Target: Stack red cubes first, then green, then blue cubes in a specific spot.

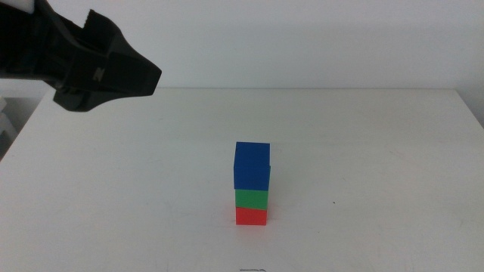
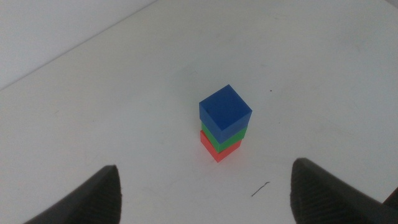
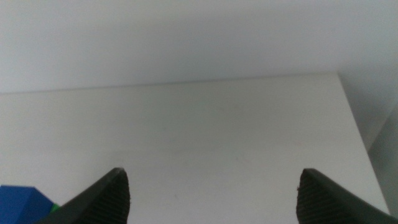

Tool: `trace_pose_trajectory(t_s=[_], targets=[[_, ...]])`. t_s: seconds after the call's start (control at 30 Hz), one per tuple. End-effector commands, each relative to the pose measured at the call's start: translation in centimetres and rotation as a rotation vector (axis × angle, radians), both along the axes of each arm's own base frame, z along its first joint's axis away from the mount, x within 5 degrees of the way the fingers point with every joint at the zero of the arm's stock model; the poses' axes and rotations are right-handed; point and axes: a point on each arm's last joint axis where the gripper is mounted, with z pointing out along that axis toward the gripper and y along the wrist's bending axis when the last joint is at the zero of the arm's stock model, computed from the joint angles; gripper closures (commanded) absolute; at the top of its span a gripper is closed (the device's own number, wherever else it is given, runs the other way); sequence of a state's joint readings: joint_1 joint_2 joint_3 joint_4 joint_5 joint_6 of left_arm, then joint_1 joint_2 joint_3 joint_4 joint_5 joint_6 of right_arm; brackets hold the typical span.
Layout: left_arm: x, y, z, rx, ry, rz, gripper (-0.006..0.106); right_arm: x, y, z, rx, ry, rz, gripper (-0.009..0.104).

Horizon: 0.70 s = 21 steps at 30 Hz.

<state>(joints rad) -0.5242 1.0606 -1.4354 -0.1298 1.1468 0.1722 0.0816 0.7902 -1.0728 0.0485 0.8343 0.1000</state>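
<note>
Three cubes stand as one stack on the white table, in the middle of the middle view. The red cube (image 1: 251, 216) is at the bottom, the green cube (image 1: 251, 199) sits on it, and the blue cube (image 1: 252, 165) is on top. Nothing touches the stack. My left gripper (image 1: 140, 75) hangs high over the table's far left, well away from it. Its wrist view shows it open (image 2: 206, 173), with the blue (image 2: 225, 111), green (image 2: 229, 140) and red (image 2: 214, 152) cubes ahead of its jaws. My right gripper (image 3: 214, 177) is open with nothing in it; a corner of the blue cube (image 3: 22, 202) shows beside one jaw.
The white table (image 1: 378, 151) ends at a far edge against a pale wall and at a right edge (image 3: 354, 124). A thin dark mark (image 2: 260, 188) lies on the surface close to the stack.
</note>
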Motion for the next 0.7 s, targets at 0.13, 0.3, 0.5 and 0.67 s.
trace_pose_trajectory(t_s=[0.13, 0.3, 0.5, 0.67], targets=[[-0.4, 0.2, 1.4, -0.059, -0.075, 0.005, 0.008, 0.0, -0.2, 1.5, -0.02, -0.118, -0.009, 0.022], [-0.3, 0.2, 1.4, -0.05, -0.081, 0.01, 0.008, 0.0, -0.2, 1.5, -0.02, -0.118, -0.009, 0.022], [-0.3, 0.9, 1.5, -0.009, -0.121, 0.046, 0.008, 0.0, -0.2, 1.5, -0.02, -0.118, -0.009, 0.022], [0.2, 3.7, 1.1, -0.112, -0.274, 0.251, 0.008, 0.0, -0.2, 1.5, -0.02, -0.118, -0.009, 0.022]])
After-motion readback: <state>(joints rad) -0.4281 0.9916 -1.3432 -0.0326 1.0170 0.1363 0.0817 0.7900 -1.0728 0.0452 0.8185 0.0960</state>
